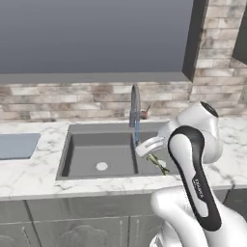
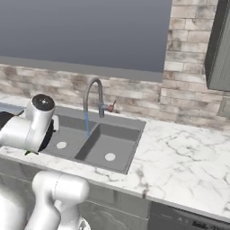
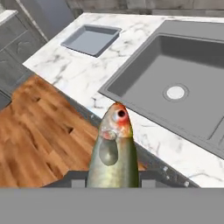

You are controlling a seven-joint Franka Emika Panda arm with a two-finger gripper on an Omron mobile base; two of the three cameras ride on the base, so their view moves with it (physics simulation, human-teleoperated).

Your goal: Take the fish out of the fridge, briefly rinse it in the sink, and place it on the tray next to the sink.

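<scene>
My gripper (image 3: pixel 113 179) is shut on the fish (image 3: pixel 114 148), an olive-green fish with a reddish head that points away from the hand. In the left base view the gripper (image 1: pixel 153 153) holds the fish (image 1: pixel 158 163) hanging low over the front of the sink (image 1: pixel 77 144), near the divider between the basins. A thin blue stream of water (image 1: pixel 137 132) runs from the gooseneck faucet (image 1: pixel 134 103) just behind the hand. The blue-grey tray (image 1: pixel 17 144) lies on the counter left of the sink, and the same tray (image 3: pixel 92 39) is past the left basin (image 3: pixel 144 74) in the hand view.
A marble counter (image 2: pixel 179 157) runs on both sides of the sink (image 2: pixel 121 134), with a brick wall and a window behind. My own arm (image 1: pixel 198 183) rises at the front right. Wooden floor (image 3: pixel 35 131) lies below the counter's front edge. A grey cabinet (image 2: pixel 220 45) hangs at the upper right.
</scene>
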